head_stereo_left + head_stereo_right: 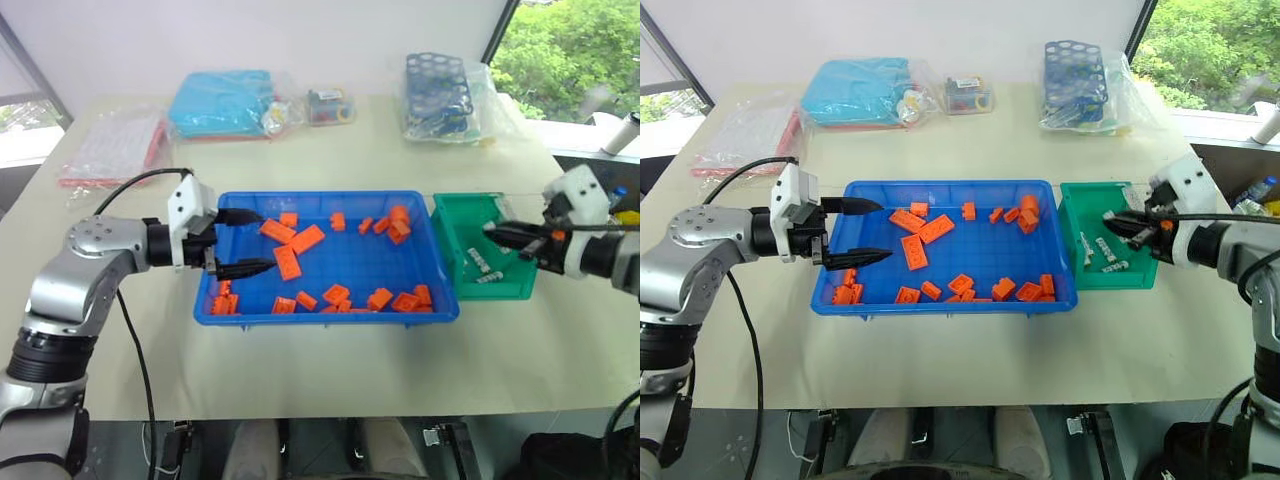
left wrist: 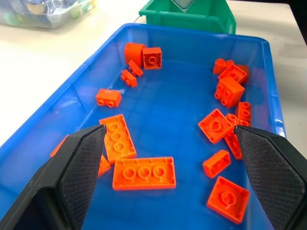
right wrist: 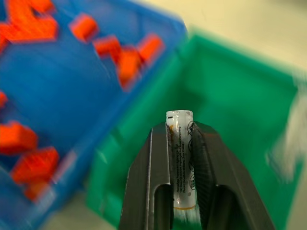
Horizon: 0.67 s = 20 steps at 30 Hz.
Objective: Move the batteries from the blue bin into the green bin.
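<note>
Lengthwise between right jaws: battery (image 3: 180, 158), tip outward.

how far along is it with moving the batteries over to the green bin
Nearly done. Several batteries already lie in the green bin. The right gripper holds one more battery over that bin. The blue bin shows orange bricks; the left gripper hangs open over it.

Bright blue bin (image 1: 325, 312) strewn with orange bricks (image 1: 297, 240); green bin (image 1: 517, 285) holding silver-grey batteries (image 1: 487, 267) — one white, printed in dark lettering, in black-fingered right claw (image 3: 181, 143) — on beige bench (image 1: 330, 365).
</note>
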### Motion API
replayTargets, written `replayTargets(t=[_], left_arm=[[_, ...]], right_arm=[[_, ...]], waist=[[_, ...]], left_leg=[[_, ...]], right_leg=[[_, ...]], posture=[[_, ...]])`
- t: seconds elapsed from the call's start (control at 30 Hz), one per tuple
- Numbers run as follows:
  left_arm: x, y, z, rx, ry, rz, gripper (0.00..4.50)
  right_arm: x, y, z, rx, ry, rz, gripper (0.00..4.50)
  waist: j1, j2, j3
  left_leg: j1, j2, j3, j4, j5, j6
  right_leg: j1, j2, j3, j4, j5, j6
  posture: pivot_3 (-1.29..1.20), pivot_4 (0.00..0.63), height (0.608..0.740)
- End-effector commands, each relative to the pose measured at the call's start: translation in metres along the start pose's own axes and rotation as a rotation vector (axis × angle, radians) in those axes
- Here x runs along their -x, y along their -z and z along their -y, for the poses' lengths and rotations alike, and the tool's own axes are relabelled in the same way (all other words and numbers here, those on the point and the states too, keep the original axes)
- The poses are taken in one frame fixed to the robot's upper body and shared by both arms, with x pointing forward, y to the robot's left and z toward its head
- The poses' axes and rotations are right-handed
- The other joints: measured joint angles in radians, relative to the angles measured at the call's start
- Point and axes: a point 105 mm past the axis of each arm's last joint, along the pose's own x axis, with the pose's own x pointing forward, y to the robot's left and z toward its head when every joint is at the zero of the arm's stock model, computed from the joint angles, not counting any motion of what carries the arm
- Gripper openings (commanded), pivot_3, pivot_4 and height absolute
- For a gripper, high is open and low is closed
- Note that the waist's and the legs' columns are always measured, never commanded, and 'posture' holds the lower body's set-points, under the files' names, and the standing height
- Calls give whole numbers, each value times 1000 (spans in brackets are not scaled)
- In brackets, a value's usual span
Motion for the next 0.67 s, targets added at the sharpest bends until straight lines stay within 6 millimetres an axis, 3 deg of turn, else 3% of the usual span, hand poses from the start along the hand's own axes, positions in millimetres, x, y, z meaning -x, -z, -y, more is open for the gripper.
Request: replayTargets(t=[0.03,0.13,0.27,0.47,0.67], left_arm=[[0,-9,-1,-35,10,25,4500],[1,-11,-2,-36,4,35,4500],[19,-9,-3,-19,-20,15,4500],[64,-8,-13,17,-66,-47,4500],[90,-4,-25,-9,-150,-108,4500]], right_arm=[[5,-10,7,64,72,51,2485],[6,-7,13,84,79,57,4020],[27,-3,30,100,44,87,4020],[72,-6,55,129,-80,129,4020],[74,-5,73,157,-116,120,4020]], waist=[[-3,0,0],[-1,0,0],[4,0,0],[0,0,0],[-6,1,0]], left_leg=[[0,0,0,0,0,0],[0,0,0,0,0,0],[0,-1,0,0,0,0],[1,0,0,0,0,0],[12,1,2,-4,0,0]], right_leg=[[0,0,0,0,0,0],[0,0,0,0,0,0],[0,-1,0,0,0,0],[1,0,0,-1,0,0],[10,-1,0,-3,-1,0]], posture=[[0,150,739],[0,150,739],[0,150,739],[0,150,739],[0,150,739]])
